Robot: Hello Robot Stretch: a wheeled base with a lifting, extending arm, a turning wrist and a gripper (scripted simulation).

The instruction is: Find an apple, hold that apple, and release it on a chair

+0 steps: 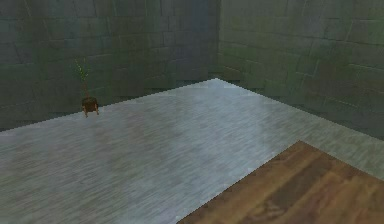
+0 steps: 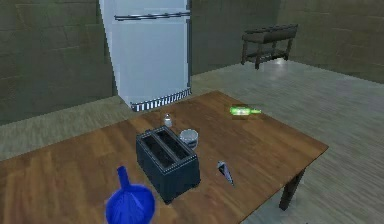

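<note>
Wooden counter [image 2: 270,150] with kitchen clutter.
Dark toaster [image 2: 167,165] mid-counter, blue vessel [image 2: 130,203] at its near left, slim green thing [image 2: 245,111] lying at the far edge, white fridge [image 2: 150,50] beyond.

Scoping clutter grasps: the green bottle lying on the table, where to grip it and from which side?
Likely mid-body, from straight above, gripping across its width: the green bottle lies flat on its side on the wooden table, near the far edge, with bare tabletop around it.

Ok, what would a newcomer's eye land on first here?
In the arm side view, a white fridge stands by the far wall, and a black toaster sits on the wooden table with a bright blue vessel left of it. In the forward view, a small potted plant stands on the floor at the left, by the wall.
</note>
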